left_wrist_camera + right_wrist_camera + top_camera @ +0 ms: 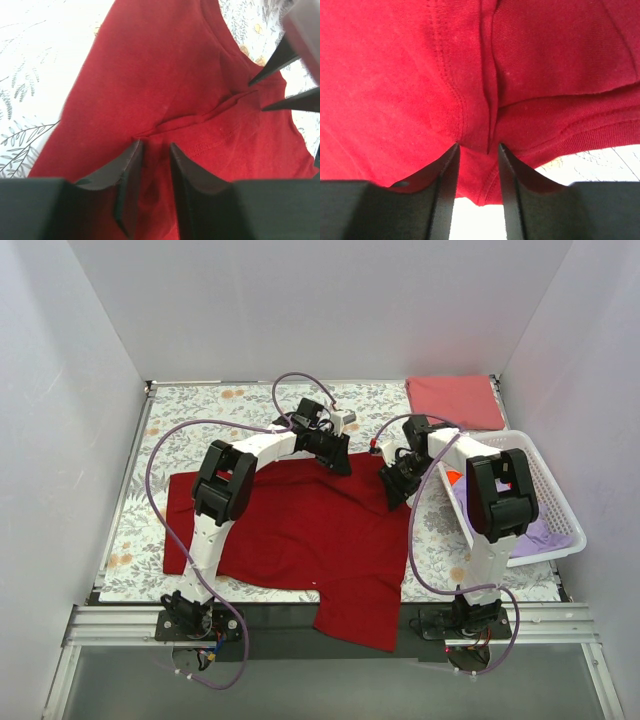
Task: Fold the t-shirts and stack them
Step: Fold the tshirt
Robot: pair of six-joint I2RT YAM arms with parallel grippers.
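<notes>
Closing on a raised pleat of cloth, the left arm's fingers (129, 180) are seen set narrowly, not yet clamped on the crimson t-shirt (165, 75) just behind a stitched seam. The right arm's fingers (442, 185) are likewise still closing on a gathered ridge of the same garment, close beside a ribbed band, with floral cloth (600, 162) showing past that edge. Both grippers are placed along the garment's far side, near each other, with the neckline between them.

Item, crimson t-shirt (300, 520): spread mostly flat at the middle of the tabletop (130, 585), one corner hung over the near edge. No fold is yet made in it.

Item, pinkish-red t-shirt (455, 400): laid folded at the far right corner, judged the start of the stack.

Items, lavender t-shirt (535, 535) and orange t-shirt (452, 478): left crumpled in the basket (562, 502), unfolded.

Progress: one garment is judged done, one is in hand, and at least two are left.

Edges and room: bare floral cloth (200, 410) is offered to the left and behind the garment for a fold to be drawn over. On the right, the basket stands just beside the right arm, so little room is given there. The whole is shut in by white walls (60, 440) on three sides.
</notes>
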